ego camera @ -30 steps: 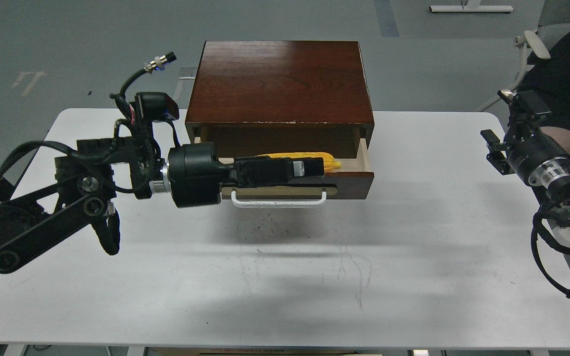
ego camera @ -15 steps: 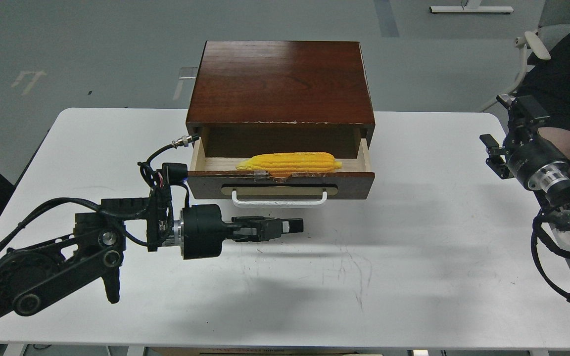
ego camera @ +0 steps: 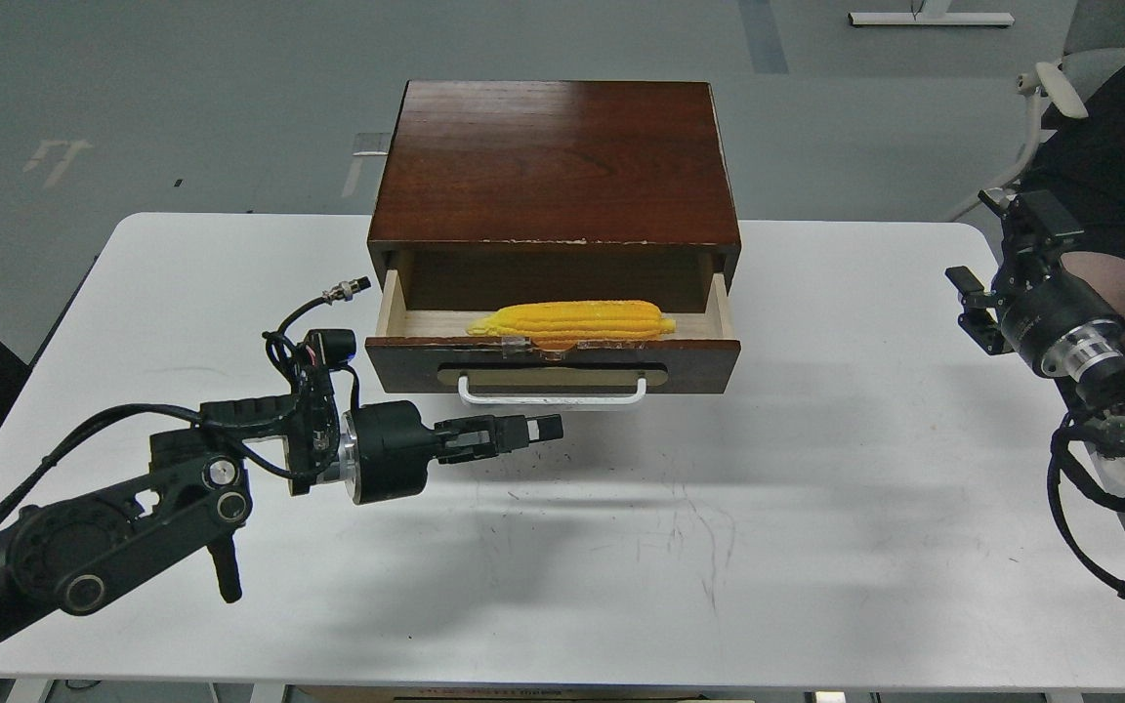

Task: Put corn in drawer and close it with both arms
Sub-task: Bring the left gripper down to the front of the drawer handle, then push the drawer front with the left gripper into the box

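Since half a second ago, the left pincer (ego camera: 541, 430) has drawn slightly back toward the left and near side, its tip now below about the middle of the white bar handle (ego camera: 551, 394) rather than reaching past its middle; the corn (ego camera: 570, 320) and the drawer (ego camera: 553, 350) have not shifted, and the right pincer (ego camera: 975, 310) has barely stirred.

From the head view, the corn lies lengthwise inside the open drawer, resting on the pale wood floor just behind the front panel, its pointed end to the left. The left pincer hovers over the tabletop (ego camera: 816, 508) just near of the drawer front, fingers close together with nothing between them. The right pincer hangs well apart at the far right edge; its fingers are wide open.

The corn is placed, so closing is what remains. The drawer looks stiff and solid, likely to slide straight if pushed evenly. The flat dark front panel on each side of the handle seems the best place to press, one arm per side; a lopsided push might skew it in the cabinet (ego camera: 553, 161). The chipped top edge is best avoided.
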`<state>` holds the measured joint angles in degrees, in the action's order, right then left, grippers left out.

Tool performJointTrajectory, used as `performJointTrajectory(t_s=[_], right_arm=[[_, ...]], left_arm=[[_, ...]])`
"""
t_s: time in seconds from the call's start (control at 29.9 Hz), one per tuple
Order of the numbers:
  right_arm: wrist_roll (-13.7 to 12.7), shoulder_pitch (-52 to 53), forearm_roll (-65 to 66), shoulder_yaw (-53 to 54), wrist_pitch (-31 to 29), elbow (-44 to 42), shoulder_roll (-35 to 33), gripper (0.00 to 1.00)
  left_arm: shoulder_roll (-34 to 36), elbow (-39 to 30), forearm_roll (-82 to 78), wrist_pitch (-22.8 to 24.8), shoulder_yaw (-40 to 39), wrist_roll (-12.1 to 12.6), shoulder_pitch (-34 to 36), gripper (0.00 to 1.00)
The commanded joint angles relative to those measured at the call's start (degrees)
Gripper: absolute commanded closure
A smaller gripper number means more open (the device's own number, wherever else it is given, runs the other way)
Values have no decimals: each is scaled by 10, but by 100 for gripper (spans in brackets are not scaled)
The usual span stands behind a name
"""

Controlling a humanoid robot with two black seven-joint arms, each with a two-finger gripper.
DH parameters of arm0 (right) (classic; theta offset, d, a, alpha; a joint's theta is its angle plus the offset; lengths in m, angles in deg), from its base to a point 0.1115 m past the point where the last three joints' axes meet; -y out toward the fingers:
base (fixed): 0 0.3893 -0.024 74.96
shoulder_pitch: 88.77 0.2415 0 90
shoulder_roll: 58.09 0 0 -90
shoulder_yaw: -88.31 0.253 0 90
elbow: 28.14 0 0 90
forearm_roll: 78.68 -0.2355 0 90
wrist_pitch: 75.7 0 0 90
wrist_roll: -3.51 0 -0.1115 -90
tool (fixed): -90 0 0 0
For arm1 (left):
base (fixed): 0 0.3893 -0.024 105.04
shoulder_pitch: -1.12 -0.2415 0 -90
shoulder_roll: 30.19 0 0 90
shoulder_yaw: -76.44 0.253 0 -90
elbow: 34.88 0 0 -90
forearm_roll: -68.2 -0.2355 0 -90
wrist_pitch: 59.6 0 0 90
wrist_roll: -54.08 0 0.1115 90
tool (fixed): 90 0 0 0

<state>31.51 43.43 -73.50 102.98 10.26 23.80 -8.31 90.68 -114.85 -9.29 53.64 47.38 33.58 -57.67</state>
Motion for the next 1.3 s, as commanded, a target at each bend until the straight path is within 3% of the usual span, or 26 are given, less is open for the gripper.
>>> performJointTrajectory(t_s=[0.0,0.87,1.27], right_arm=[[0,0,0,0,0,0,0,0],[0,-6,0,-1,0,0,0,0],[0,-6,0,-1,1,0,0,0]], left_arm=[[1,-1,8,2,2,-1,1,100],[5,13,22,1,-8,-5,3,100],[9,10,23,31,-7,-7,3,100]])
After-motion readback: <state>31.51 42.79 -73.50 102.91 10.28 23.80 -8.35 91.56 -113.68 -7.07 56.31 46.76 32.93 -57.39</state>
